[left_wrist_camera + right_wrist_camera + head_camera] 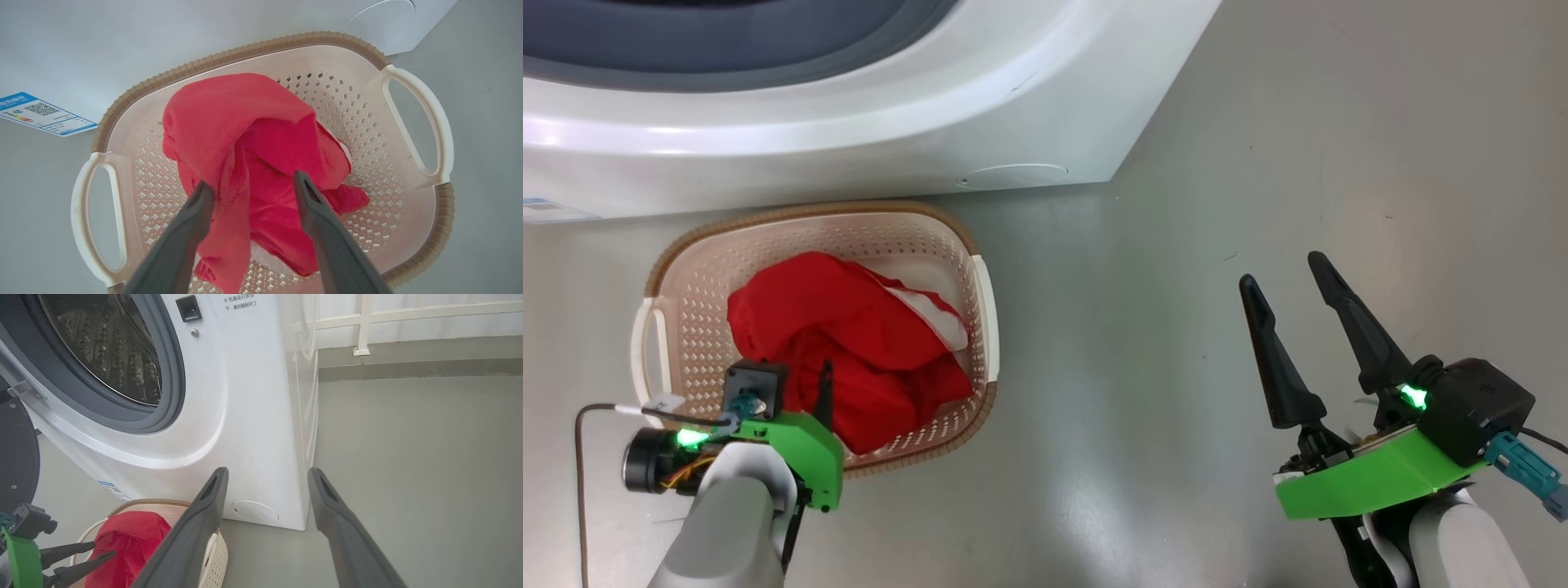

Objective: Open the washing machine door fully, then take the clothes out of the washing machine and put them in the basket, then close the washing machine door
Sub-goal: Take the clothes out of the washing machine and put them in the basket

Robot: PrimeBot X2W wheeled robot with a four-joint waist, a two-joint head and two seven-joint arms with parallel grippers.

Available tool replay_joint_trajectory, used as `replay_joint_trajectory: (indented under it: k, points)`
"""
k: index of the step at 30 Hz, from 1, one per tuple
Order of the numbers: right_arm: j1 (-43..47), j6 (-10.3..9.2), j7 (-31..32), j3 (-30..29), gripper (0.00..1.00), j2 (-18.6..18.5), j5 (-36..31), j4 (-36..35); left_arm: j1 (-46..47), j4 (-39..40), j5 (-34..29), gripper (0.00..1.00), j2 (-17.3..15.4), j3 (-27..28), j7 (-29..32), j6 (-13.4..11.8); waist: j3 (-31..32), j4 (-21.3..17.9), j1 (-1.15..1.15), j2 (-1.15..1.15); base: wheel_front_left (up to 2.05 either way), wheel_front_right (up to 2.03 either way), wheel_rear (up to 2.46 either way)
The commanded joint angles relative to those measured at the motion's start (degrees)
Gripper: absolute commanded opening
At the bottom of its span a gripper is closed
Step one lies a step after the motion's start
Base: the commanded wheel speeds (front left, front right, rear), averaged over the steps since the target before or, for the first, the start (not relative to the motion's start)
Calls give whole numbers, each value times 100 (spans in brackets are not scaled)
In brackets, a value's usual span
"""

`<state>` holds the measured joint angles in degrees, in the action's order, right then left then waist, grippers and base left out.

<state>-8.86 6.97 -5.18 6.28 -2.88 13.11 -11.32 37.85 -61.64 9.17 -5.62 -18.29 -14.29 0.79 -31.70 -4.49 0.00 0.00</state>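
Left hand (252, 183) splayed above the basket (229, 53), gripping nothing.
Clothes (229, 118) lie inside; washing machine door (16, 457) stands open beyond the basket's left side, nearer this hand than the splayed, empty right hand (1284, 269).

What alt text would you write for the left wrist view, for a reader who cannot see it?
Red clothes lie heaped in a cream perforated basket with a brown rim. The two grey fingers of the left hand stand open over the heap, a fold of fabric between them. Behind is the white washing machine with a blue label.
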Motion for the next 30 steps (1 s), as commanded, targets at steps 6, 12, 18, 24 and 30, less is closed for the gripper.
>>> replay_joint_trajectory:
  k: [6, 12, 18, 24, 30]
  points:
    - [24, 52, -19, 143, 100, 1, -40, -139, -159, 72, 1, 100, -134, 181, -71, -5, 46, 21, 0, 0, 0, 0, 0]
    - [27, 52, -32, 144, 100, 1, -17, -102, -288, 283, -22, 100, -129, 217, -71, -102, 131, 31, 0, 0, 0, 0, 0]
    - [42, 52, -56, 124, 100, 1, -5, -72, -527, 802, -155, 100, -188, 204, -71, -218, 268, 77, 0, 0, 0, 0, 0]
    - [56, 52, -78, 140, 100, 1, 18, -11, -830, 1497, -205, 100, -194, 295, -71, -316, 459, 126, 0, 0, 0, 0, 0]
    - [82, 52, -102, 157, 100, 1, 33, 46, -1219, 2304, -228, 100, -180, 442, -71, -389, 693, 151, 0, 0, 0, 0, 0]
